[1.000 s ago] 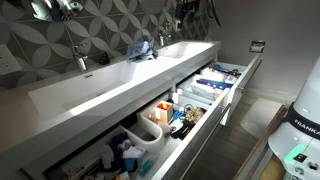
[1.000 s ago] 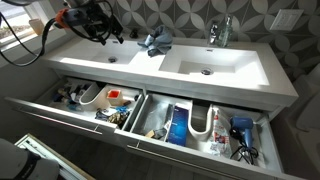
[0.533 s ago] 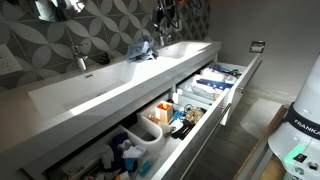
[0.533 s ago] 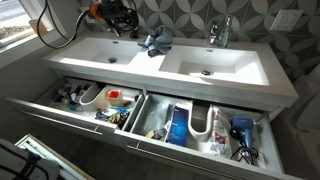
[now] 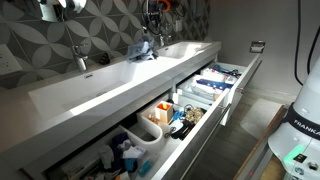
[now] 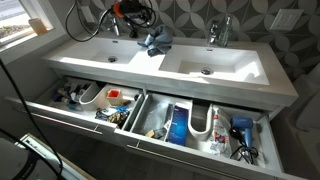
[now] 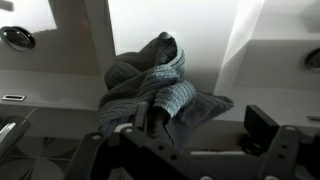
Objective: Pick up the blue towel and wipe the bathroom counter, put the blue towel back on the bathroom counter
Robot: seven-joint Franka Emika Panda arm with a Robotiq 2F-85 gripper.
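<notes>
The blue towel [image 7: 150, 90] lies crumpled on the white counter between the two sinks; it shows in both exterior views [image 5: 143, 50] [image 6: 156, 41]. My gripper [image 7: 198, 122] is open and empty, its jaws standing wide apart just short of the towel. In both exterior views the gripper [image 5: 154, 22] [image 6: 138, 24] hangs above and slightly beside the towel, not touching it. The bathroom counter [image 6: 240, 70] is a long white top with two basins.
Faucets stand behind each basin [image 6: 222, 30] [image 5: 82, 58]. Two wide drawers [image 6: 100, 100] [image 6: 200, 128] stand open below the counter, full of toiletries. A patterned tiled wall [image 5: 100, 25] backs the counter. The robot's base [image 5: 300, 130] is in the foreground.
The arm has moved along the counter from over the far basin toward the towel and now sits just above it. The towel has not moved.
</notes>
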